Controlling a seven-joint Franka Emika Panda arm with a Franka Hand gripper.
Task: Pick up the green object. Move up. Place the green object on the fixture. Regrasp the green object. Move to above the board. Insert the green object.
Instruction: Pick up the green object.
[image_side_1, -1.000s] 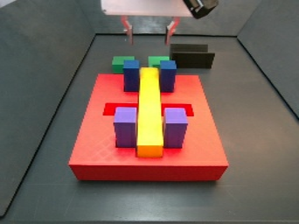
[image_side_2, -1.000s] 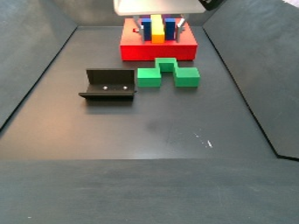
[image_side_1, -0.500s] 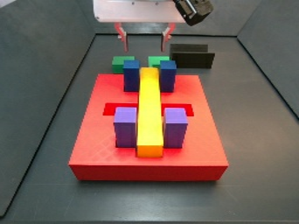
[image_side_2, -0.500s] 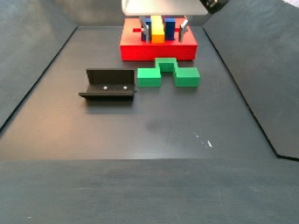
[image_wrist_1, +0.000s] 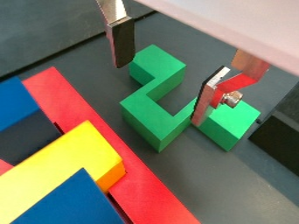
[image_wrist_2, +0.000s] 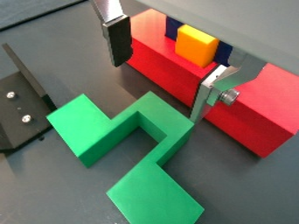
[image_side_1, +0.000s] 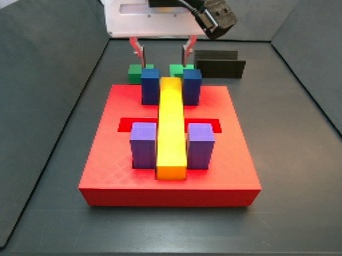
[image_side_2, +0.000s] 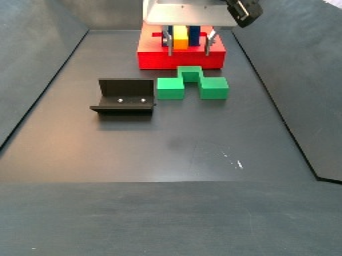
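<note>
The green object (image_side_2: 191, 85) lies flat on the dark floor, just beside the board's edge, between the board (image_side_2: 151, 58) and the fixture (image_side_2: 123, 97). My gripper (image_side_2: 187, 40) hangs open above it with nothing between the fingers. In both wrist views the green object (image_wrist_1: 163, 98) (image_wrist_2: 126, 131) sits below the gripper (image_wrist_1: 167, 70) (image_wrist_2: 163, 66), its central block roughly under the gap. In a side view the gripper (image_side_1: 162, 48) hovers over the green object (image_side_1: 140, 72), which the board (image_side_1: 120, 165) partly hides.
The board carries a long yellow bar (image_side_1: 171, 125), purple blocks (image_side_1: 144, 145) and dark blue blocks (image_side_1: 151, 86). The fixture (image_side_1: 221, 65) stands beside the green object; it also shows in a wrist view (image_wrist_2: 21, 101). Grey walls (image_side_1: 54, 110) enclose the floor.
The gripper has come lower and shifted toward the spot over the green object, staying open. The green object, fixture and board have not moved.
</note>
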